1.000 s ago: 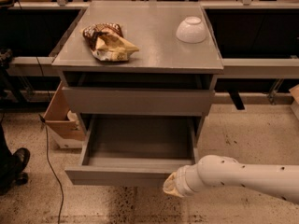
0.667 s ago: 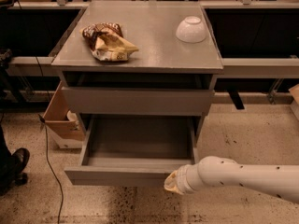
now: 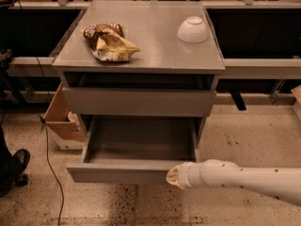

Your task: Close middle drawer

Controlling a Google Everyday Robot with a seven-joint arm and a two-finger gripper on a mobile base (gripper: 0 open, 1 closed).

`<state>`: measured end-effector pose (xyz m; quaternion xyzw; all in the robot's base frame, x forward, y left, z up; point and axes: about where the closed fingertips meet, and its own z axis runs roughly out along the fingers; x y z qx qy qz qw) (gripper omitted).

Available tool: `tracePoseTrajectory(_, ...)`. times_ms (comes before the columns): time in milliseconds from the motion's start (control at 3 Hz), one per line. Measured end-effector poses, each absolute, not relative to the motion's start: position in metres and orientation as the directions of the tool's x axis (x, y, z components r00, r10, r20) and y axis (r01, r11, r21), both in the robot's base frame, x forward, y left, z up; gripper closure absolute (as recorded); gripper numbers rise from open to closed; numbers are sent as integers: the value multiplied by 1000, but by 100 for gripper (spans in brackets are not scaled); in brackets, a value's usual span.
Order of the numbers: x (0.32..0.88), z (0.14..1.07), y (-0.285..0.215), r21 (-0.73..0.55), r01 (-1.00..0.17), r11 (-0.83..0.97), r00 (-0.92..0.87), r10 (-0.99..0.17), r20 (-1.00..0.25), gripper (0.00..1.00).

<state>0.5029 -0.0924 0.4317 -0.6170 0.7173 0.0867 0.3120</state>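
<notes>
Your tool (image 3: 173, 177) right at the front of the middle drawer (image 3: 131, 172), near its right end, gripper closed, drawer pulled well out beneath the tabletop (image 3: 150, 46).

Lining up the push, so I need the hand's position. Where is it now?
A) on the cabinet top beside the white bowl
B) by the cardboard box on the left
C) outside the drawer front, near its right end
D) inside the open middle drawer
C: the robot's cream-tipped hand is at the front face of the plain grey, pulled-out middle drawer, near its right end and outside the box; whether it touches is unclear.
</notes>
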Motion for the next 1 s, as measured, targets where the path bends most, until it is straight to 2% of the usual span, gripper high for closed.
tracePoseTrajectory(1000,572,440,-75,-441,-865,240,26,-856,-517,100)
